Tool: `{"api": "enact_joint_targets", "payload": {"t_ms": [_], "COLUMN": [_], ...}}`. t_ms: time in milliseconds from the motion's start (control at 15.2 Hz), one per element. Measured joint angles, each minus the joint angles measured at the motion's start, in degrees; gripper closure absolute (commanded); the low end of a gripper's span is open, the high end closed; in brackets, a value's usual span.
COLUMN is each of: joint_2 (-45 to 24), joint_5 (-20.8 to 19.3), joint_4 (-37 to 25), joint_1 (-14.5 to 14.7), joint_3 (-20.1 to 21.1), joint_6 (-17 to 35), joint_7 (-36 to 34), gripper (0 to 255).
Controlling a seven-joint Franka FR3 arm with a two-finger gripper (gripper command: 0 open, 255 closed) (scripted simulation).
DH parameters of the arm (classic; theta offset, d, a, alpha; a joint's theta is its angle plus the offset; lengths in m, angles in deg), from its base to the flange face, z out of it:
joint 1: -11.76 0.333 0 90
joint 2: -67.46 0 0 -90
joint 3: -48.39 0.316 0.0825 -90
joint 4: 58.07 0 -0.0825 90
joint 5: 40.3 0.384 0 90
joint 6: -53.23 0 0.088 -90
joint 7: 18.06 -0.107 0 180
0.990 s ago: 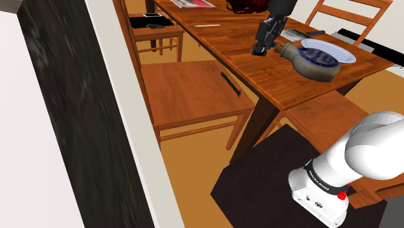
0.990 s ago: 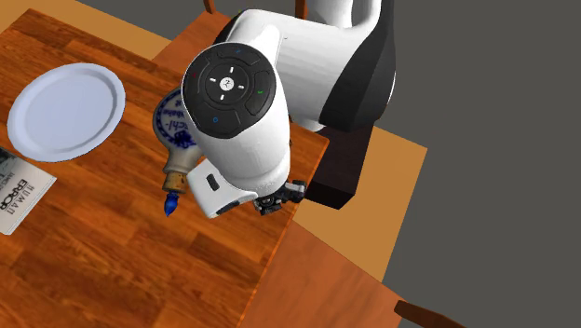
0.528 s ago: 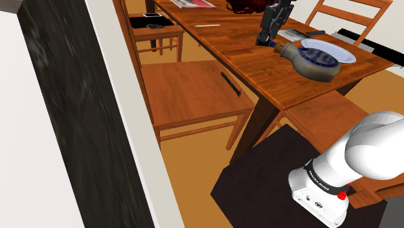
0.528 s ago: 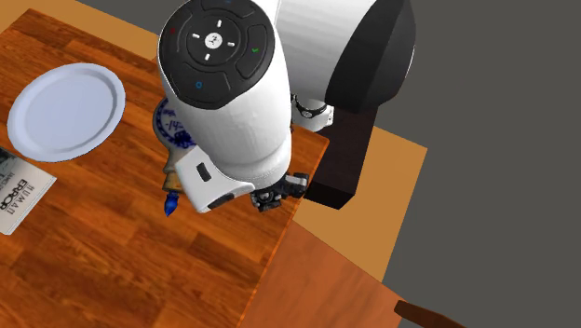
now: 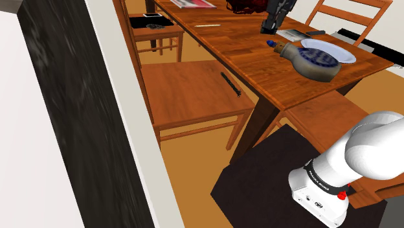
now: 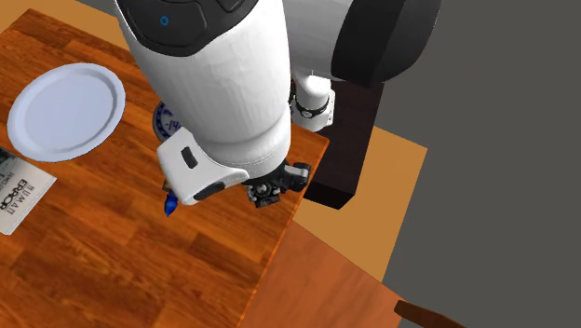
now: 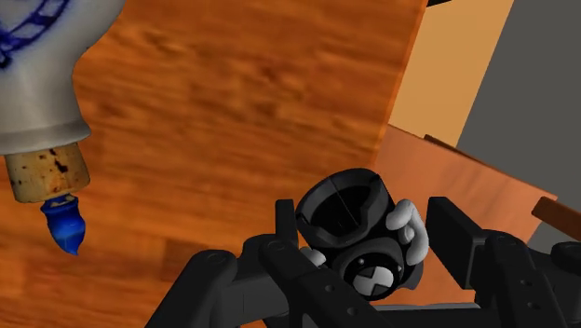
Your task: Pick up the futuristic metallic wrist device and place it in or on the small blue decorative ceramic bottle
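The bottle (image 5: 312,59) is laid on its side on the table (image 5: 239,48), just beside the plate (image 5: 336,52). Its neck is closed by a cork (image 7: 47,172) with a blue tip (image 7: 63,226). The device (image 7: 346,212) (black, with white parts) is clamped between the fingers (image 7: 458,238) of the gripper (image 7: 368,238). It is held above the table, apart from the bottle's neck. In the second exterior view the gripper is seen near the table's edge, close to the stand (image 6: 344,168). Bare wood is shown between device and cork.
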State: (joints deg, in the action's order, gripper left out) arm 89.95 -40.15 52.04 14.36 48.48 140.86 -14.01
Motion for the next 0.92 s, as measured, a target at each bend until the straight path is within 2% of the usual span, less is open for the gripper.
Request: {"api": "enact_joint_targets", "payload": {"t_ms": [924], "joint_2": [-4.6], "joint_5": [0.0], "joint_4": [-15.7], "joint_1": [0.0], "joint_3": [0.1], "joint_6": [-11.1], "joint_7": [-0.2], "gripper": [255]}}
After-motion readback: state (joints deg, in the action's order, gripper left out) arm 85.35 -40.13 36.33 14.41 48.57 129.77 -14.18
